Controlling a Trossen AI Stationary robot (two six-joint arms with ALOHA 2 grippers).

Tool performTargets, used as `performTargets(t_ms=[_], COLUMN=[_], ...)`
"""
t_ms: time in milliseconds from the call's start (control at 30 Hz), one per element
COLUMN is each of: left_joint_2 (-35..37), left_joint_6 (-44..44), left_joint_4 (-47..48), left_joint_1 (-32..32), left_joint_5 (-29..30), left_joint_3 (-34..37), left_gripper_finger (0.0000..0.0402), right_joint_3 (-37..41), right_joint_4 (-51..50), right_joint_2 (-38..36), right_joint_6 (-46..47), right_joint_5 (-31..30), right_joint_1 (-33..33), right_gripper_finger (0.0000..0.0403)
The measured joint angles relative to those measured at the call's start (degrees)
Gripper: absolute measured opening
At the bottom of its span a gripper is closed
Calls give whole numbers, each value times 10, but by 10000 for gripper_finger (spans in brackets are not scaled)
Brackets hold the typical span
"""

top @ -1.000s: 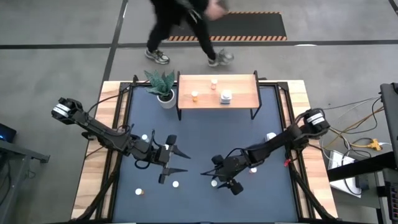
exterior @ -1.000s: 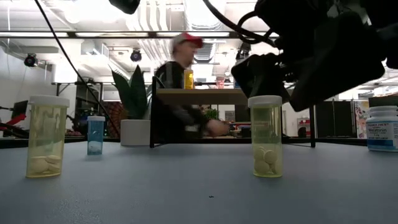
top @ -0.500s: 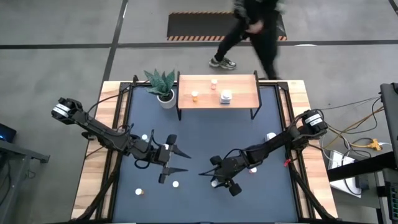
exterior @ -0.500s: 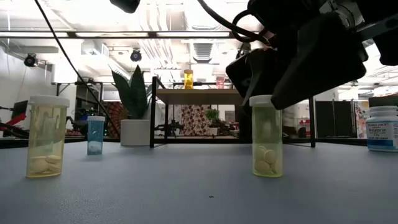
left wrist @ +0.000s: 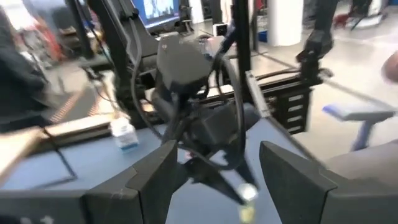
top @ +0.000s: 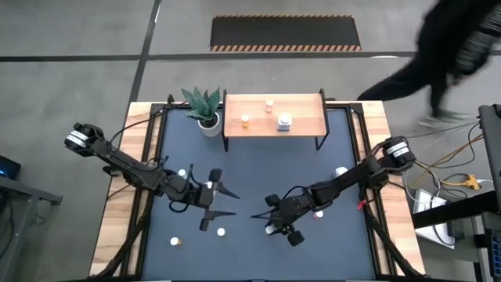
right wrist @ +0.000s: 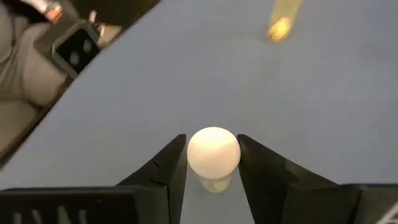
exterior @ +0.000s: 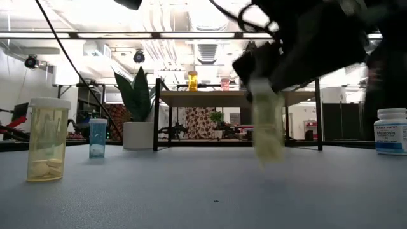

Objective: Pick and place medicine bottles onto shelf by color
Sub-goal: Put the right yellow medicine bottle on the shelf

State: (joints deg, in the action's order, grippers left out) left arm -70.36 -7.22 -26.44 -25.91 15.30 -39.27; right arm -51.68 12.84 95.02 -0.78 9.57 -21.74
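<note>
A yellowish medicine bottle with a white cap [right wrist: 213, 151] is between the fingers of my right gripper [right wrist: 211, 146], which is shut on it near the table's middle front [top: 266, 223]. In the low view this bottle [exterior: 267, 127] shows blurred and off the table. My left gripper [top: 228, 200] stands open to its left, level, with nothing between its fingers [left wrist: 217, 149]. The shelf [top: 309, 115] at the far edge carries three small bottles [top: 245, 120]. More bottles stand on the table: one [top: 221, 232] at the front, one [top: 175, 242] at the front left, one [top: 182, 172] beside the left arm. My right gripper pinches the bottle at its white cap [right wrist: 193, 155] between its two fingers, one on each side. The fingers slant down from the table's right side. The yellowish body [right wrist: 214, 183] hangs below the cap, a little tilted, its bottom [exterior: 270, 156] lifted clear of the table.
A potted plant [top: 205, 110] stands left of the shelf. A larger white bottle [exterior: 390, 130] and a small one [top: 318, 213] stand by the right arm. A yellowish bottle [exterior: 48, 140] and a small blue one [exterior: 97, 137] stand at the left. A person [top: 454, 47] walks beyond the table.
My right gripper has shut on the bottle's cap and risen a little, lifting the bottle off the table; the bottle now hangs slightly tilted. Behind the table the person has walked from left to right.
</note>
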Motion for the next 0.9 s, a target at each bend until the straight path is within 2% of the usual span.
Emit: performTargets(t_ms=[167, 333, 500, 767, 900], left_joint_2=[22, 48, 66, 81, 87], left_joint_6=[-99, -187, -208, -224, -237], left_joint_4=[-2, -3, 0, 0, 5], left_joint_1=[0, 0, 0, 0, 0], left_joint_5=[91, 184, 216, 251, 258], left_joint_3=[-8, -8, 5, 21, 22], left_gripper_finger=[212, 212, 212, 212, 212], right_joint_3=[-40, -127, -214, -317, -347], right_joint_4=[-81, -215, -305, -395, -424], right_joint_2=[-41, -73, -82, -83, -83], right_joint_6=[3, 10, 42, 26, 1], right_joint_5=[-73, -162, -222, -226, -187], right_joint_1=[1, 21, 64, 181, 248], right_gripper_finger=[118, 118, 118, 118, 118])
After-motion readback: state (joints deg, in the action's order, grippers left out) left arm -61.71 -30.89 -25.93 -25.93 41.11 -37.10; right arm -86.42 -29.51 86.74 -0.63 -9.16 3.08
